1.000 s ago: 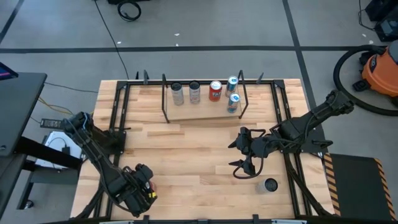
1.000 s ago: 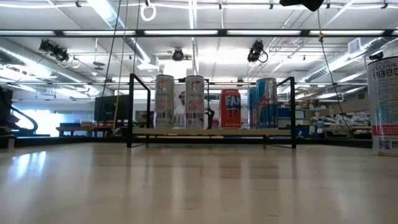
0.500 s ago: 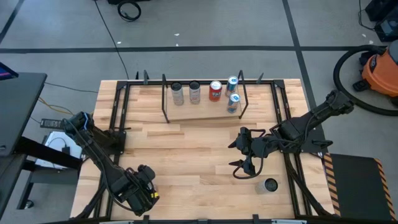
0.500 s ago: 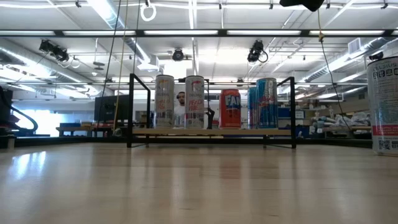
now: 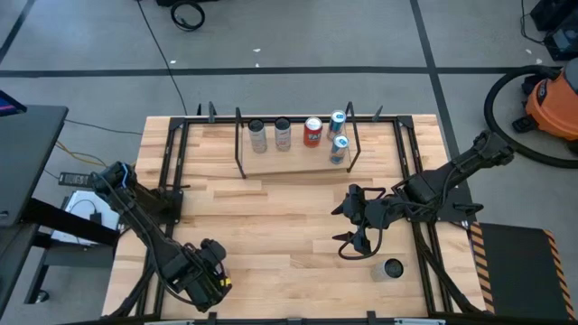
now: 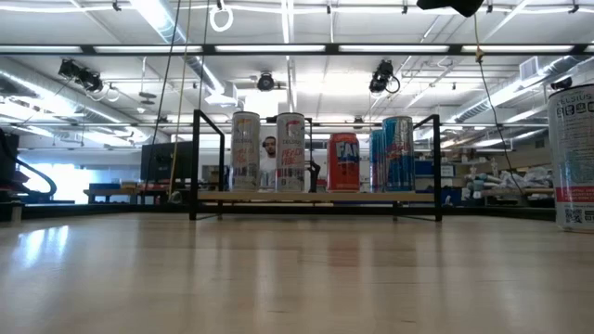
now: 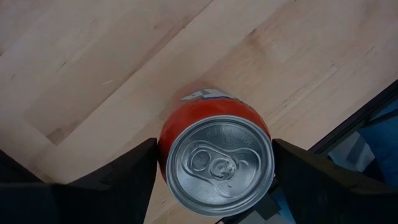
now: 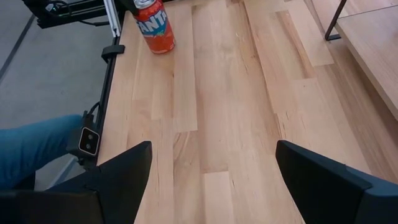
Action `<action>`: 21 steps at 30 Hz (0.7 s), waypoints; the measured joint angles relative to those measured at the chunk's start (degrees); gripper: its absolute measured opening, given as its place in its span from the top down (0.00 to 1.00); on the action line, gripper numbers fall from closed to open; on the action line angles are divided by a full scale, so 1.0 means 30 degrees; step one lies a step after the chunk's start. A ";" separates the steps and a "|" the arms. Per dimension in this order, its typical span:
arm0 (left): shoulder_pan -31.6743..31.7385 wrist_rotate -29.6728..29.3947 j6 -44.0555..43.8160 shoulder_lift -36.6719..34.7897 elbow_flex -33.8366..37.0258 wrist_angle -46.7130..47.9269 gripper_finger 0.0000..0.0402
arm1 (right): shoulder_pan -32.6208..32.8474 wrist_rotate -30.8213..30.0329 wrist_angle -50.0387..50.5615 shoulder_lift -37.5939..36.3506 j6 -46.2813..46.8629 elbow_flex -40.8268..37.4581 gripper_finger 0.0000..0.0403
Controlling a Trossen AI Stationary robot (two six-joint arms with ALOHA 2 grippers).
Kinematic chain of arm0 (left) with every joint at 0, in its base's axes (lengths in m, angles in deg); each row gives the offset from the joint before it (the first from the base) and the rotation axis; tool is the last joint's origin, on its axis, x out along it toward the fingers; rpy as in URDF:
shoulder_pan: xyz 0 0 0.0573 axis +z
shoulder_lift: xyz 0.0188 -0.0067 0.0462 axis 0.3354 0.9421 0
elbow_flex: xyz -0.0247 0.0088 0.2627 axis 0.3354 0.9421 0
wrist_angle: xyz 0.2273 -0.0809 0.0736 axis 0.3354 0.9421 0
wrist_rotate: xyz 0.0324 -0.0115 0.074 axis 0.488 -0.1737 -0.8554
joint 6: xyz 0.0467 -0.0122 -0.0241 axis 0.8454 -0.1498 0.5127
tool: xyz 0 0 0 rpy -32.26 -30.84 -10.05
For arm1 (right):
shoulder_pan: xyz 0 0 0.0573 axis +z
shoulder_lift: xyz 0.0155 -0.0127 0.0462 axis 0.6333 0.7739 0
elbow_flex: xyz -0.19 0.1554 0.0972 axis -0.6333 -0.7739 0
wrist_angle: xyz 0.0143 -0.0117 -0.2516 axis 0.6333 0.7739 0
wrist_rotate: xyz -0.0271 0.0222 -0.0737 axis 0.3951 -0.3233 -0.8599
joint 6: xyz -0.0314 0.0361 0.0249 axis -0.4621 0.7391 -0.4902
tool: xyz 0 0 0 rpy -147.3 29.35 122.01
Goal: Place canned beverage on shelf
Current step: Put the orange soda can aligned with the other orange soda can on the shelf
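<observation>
An orange can (image 7: 214, 158) stands upright on the wooden table near its front left corner and also shows in the right wrist view (image 8: 155, 28). My left gripper (image 5: 204, 274) hangs over it, pointing down, part open and hiding it from above. The shelf (image 5: 293, 164), black rods around a light board, stands at the table's far middle with several cans on it (image 6: 316, 162). My right gripper (image 5: 348, 227) waits open and empty above the table's right half. My left gripper comes from above, pointing down, with one finger (image 7: 134, 168) beside each of two opposite sides of the can's wall (image 7: 163, 146), just below the rim. The can stands upright between them with its silver top (image 7: 219, 165) facing up. Its foot is hidden by its own body.
A silver can (image 5: 392, 268) stands alone near the table's front right and looms at the right edge of the low view (image 6: 574, 153). A person's blue-clad leg (image 8: 31, 146) is beside the table's front edge. Bare wood lies between the grippers and the shelf.
</observation>
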 joint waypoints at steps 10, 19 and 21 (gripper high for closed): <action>0.1077 0.0263 0.1796 0.0007 0.0015 -0.0045 0.27 | 0.0000 0.0000 -0.0009 0.0000 -0.0015 0.0000 0.13; 0.3760 -0.0581 0.6611 0.0133 -0.0501 -0.0533 0.28 | 0.0000 -0.0087 -0.0009 0.0000 -0.0026 -0.0003 0.13; 0.4422 -0.0708 0.7686 0.0160 -0.0694 -0.0451 0.28 | 0.0000 -0.0095 -0.0009 0.0000 -0.0282 -0.0004 0.13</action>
